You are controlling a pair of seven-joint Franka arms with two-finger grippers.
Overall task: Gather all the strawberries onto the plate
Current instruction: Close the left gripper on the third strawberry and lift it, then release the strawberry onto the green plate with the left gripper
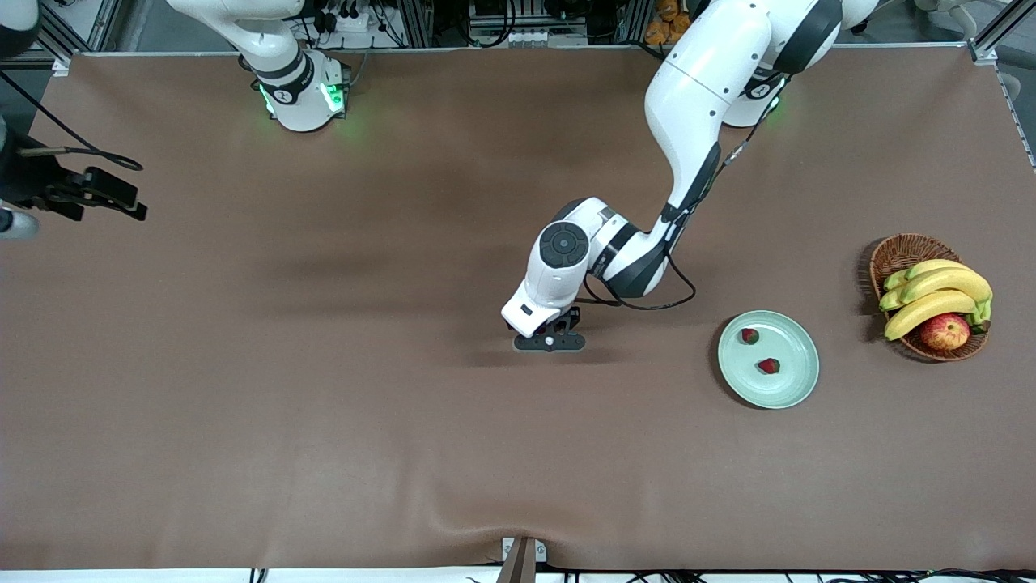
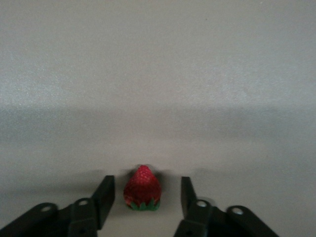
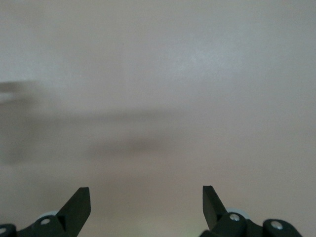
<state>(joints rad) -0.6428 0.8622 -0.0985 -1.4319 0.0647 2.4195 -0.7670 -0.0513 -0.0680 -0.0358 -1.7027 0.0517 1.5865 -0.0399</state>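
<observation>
Red strawberry [image 2: 142, 188] sits between left gripper [image 2: 143, 197] fingers, still apart: centre it, squeeze gently. Right gripper [image 3: 146, 205] waits, apart.

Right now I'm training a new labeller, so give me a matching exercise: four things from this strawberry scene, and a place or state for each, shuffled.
Things:
1. left hand
2. right hand
3. plate
4. apple

Places or states:
A. in the wicker basket beside bananas
B. holds two strawberries
C. fingers either side of a strawberry on the table
D. open, over bare table

Pairs: 1-C, 2-D, 3-B, 4-A
</observation>
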